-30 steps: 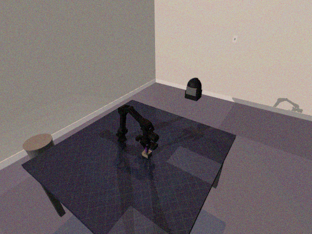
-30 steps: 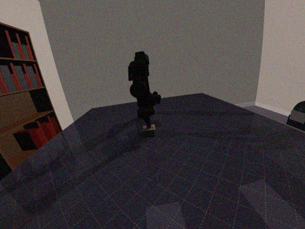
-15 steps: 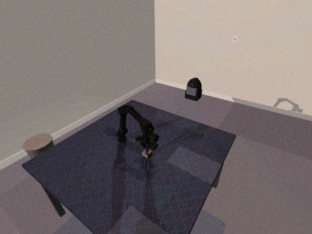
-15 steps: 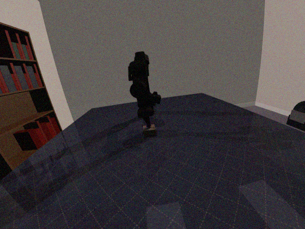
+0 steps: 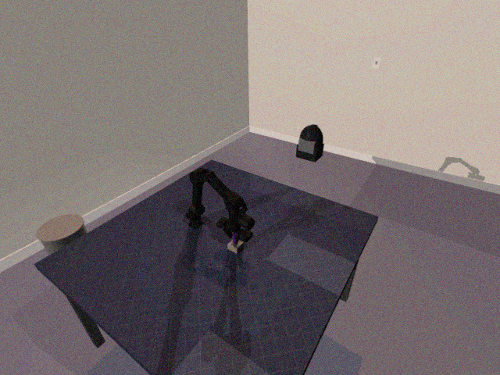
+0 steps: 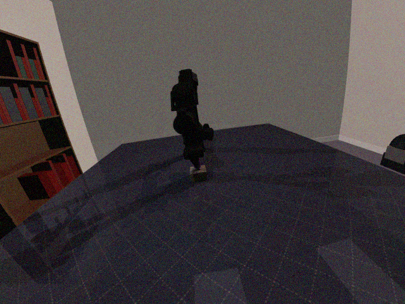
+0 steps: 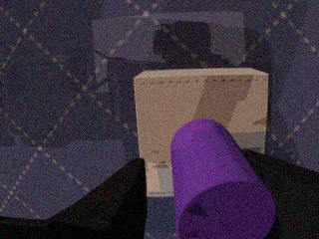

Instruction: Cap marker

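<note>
Seen first, for sheer size: the dark table (image 5: 141,262) (image 6: 228,212) (image 7: 50,100), with grid lines and broad shadows across the top. Next in size, the black arm (image 5: 219,189) (image 6: 188,94), bent high and then down towards the middle of the table. Below the wrist, the pale holder block (image 5: 238,249) (image 6: 198,175) (image 7: 164,110), flat on the table.

Low at the block, the claw (image 5: 236,237) (image 6: 197,163) (image 7: 192,165), partly open, somewhat under halfway. In the wrist view, a visible gap between the left finger and the purple cylinder (image 5: 234,237) (image 7: 214,174); close to the right finger, contact impossible to tell. No firm hold to be seen. Upright over the block, by the look of it, and most likely the cap, above or already on the marker (marker body hidden, so seating impossible to confirm).

In hand, by judgement: the capping step, near the press or just past it. Called for next: a check of the fit, then a straight push down if loose; if fully seated, wider fingers and a clean upward retreat, without dragging the cap sideways.
</note>
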You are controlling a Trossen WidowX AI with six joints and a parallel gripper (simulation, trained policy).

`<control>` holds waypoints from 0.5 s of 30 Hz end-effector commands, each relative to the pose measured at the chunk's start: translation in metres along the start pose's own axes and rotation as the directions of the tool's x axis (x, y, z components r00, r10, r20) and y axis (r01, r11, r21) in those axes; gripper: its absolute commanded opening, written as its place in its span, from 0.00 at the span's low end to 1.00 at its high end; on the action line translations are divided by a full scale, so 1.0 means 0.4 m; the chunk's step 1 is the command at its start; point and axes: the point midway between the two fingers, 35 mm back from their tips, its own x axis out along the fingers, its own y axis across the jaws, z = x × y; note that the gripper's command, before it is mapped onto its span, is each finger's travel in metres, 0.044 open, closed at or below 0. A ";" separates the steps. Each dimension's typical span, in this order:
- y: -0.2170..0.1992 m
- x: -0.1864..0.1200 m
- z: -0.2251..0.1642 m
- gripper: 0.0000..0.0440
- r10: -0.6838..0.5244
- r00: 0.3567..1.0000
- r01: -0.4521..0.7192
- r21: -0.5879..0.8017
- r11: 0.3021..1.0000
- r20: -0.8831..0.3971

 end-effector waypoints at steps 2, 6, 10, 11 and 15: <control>0.038 0.027 0.008 0.51 0.067 0.998 -0.066 -0.008 0.998 0.016; 0.046 0.027 0.015 0.66 0.066 0.997 -0.066 -0.010 0.998 0.027; 0.045 0.024 0.019 0.89 0.048 0.998 -0.047 -0.011 0.999 0.035; 0.044 0.021 0.020 0.95 0.039 0.999 -0.038 -0.012 0.999 0.036; 0.035 0.004 0.023 1.00 -0.008 0.999 0.008 -0.013 1.000 0.035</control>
